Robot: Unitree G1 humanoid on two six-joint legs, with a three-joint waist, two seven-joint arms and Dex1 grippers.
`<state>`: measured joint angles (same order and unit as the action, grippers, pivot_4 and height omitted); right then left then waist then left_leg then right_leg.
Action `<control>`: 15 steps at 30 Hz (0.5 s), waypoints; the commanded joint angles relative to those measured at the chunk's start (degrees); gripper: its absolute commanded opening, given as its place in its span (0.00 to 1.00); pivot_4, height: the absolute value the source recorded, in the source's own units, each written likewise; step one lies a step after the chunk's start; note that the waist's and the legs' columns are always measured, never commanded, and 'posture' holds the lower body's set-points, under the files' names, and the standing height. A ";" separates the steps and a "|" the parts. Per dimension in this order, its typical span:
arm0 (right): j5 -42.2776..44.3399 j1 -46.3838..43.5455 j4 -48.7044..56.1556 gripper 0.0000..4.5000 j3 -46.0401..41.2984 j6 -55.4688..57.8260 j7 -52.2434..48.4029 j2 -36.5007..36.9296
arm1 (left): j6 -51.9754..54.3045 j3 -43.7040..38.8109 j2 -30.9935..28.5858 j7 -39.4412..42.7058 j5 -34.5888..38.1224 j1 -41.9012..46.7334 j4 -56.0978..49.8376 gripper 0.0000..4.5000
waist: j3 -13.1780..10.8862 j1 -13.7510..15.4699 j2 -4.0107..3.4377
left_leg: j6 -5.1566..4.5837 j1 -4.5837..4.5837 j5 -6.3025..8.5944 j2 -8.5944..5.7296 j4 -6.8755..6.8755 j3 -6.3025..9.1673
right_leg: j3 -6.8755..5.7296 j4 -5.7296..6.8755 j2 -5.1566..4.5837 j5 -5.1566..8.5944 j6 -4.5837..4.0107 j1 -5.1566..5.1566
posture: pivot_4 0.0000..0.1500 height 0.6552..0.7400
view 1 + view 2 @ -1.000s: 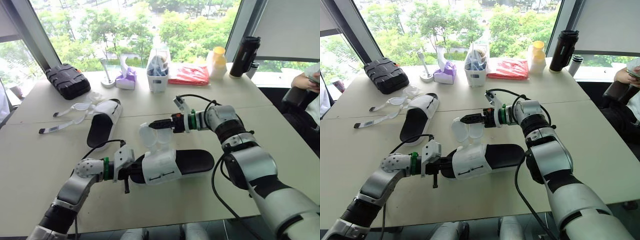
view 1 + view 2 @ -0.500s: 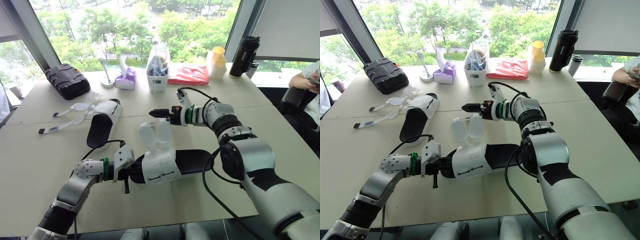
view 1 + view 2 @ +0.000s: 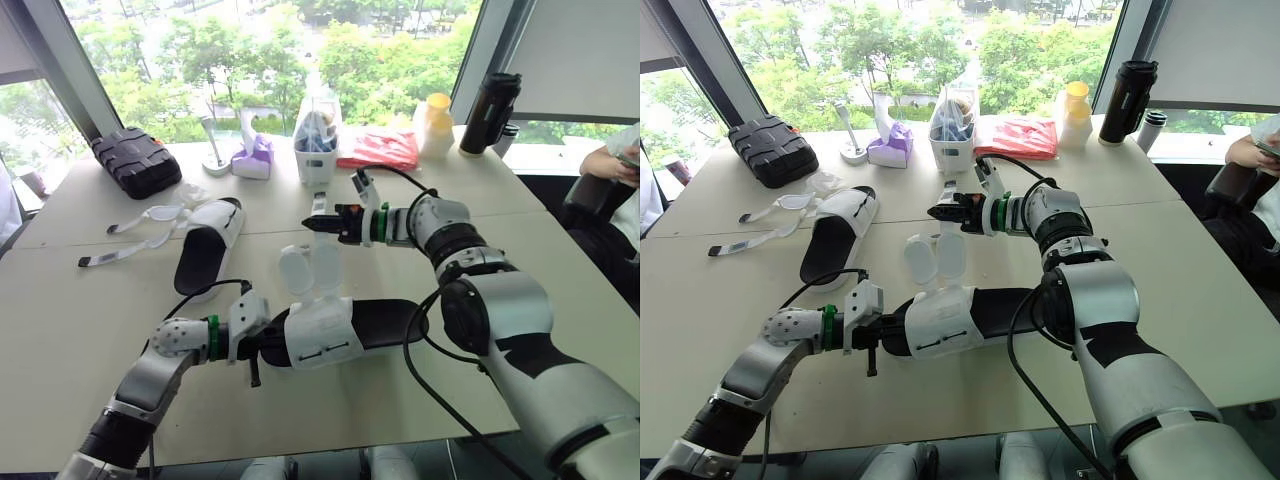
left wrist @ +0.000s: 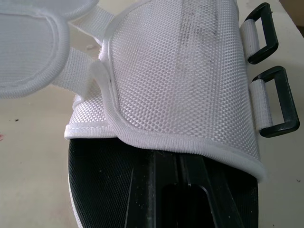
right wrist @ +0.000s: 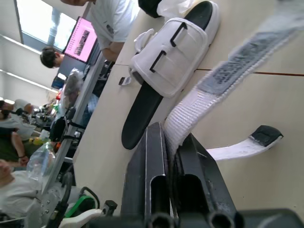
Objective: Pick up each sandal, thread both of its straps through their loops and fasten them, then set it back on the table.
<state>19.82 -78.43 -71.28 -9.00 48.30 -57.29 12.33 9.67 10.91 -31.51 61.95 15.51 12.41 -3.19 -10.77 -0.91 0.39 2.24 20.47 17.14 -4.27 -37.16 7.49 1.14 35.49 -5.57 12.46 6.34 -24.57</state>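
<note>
While the left gripper (image 3: 262,345) clamps the near sandal (image 3: 322,336) at its left end, the right gripper (image 3: 310,224) pinches a white strap (image 5: 190,107) tightly above the counter (image 3: 90,320).

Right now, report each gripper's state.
Left gripper: closed on the near sandal.
Right gripper: closed, pinching a white strap.

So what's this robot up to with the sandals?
It is fastening sandal straps. Its left gripper holds the near sandal by one end; that sandal's two black loops are empty and its white flaps lie open. The right gripper pinches a white strap just beyond it. The second sandal lies on the table, untouched.
</note>
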 commanded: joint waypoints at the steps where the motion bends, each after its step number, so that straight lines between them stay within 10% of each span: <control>1: 1.36 -1.82 5.85 0.01 -0.04 2.36 -6.33 1.18 | 0.96 2.54 0.48 0.26 -1.41 -0.77 1.44 0.00 | 0.00 -0.03 0.00 | 0.00 0.00 0.00 0.00 0.00 0.00 | 0.00 0.00 0.00 0.00 0.00 0.00 | 1.00 1.00; 8: 6.14 25.61 64.11 0.01 12.19 -3.98 -19.82 7.48 | 1.15 2.42 0.45 0.33 -1.32 -0.94 1.43 0.00 | 0.02 0.19 0.00 | -0.02 0.19 0.02 -0.01 -0.03 0.17 | -0.12 -0.09 -0.03 0.00 0.05 -0.06 | 1.00 1.00; 15: -2.73 43.83 82.71 0.01 23.44 -28.23 -27.27 19.50 | 1.18 2.02 0.15 0.67 -1.17 -0.68 2.07 0.00 | 0.05 0.09 -0.02 | -0.02 -0.06 0.04 0.04 -0.05 -0.04 | -0.10 -0.12 -0.02 0.01 0.13 0.14 | 1.00 1.00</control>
<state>20.05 -35.58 8.67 12.91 28.35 -83.73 31.30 9.74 11.06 -31.08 61.99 15.47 12.93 -2.26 -10.72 -0.82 0.37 2.23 20.39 17.18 -4.22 -37.22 7.42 1.03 35.36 -5.59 12.48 6.48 -24.42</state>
